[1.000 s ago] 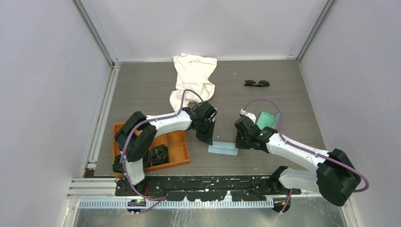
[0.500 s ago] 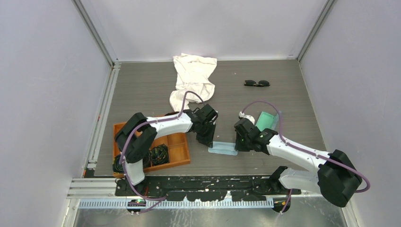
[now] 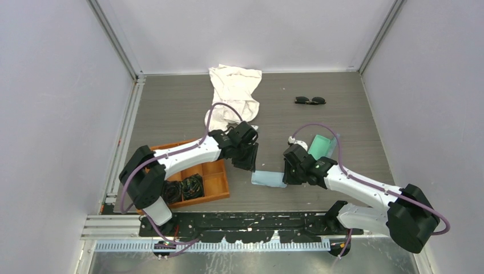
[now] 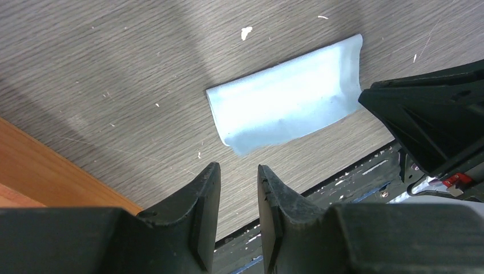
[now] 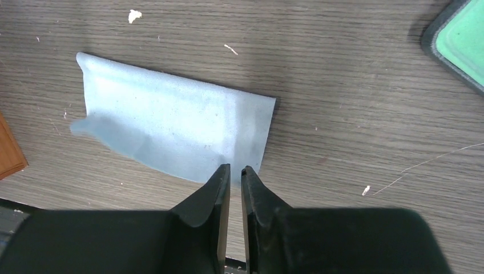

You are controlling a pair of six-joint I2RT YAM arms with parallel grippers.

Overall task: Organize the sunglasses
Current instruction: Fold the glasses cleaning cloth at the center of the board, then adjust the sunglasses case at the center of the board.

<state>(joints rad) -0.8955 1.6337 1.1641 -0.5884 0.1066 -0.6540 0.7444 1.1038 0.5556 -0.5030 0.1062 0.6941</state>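
The sunglasses (image 3: 310, 100) lie folded on the table at the back right, far from both grippers; neither wrist view shows them. The grey-blue case (image 3: 321, 145) lies open with its mint-green lining up, just right of my right wrist; its corner shows in the right wrist view (image 5: 465, 40). A small light-blue cloth (image 3: 268, 178) lies flat between the grippers, also seen in both wrist views (image 4: 288, 100) (image 5: 171, 134). My left gripper (image 3: 246, 162) (image 4: 238, 166) is slightly open and empty, just left of it. My right gripper (image 3: 287, 171) (image 5: 235, 167) is barely open and empty over its right edge.
A large white cloth (image 3: 234, 94) lies crumpled at the back centre. An orange tray (image 3: 216, 178) with black coiled bundles (image 3: 192, 185) sits at the front left, beside my left arm. The table's front edge runs just below the blue cloth.
My left gripper has drawn back up off the blue cloth's left corner, and its elbow has swung left. My right gripper has barely shifted. The blue cloth stays flat.
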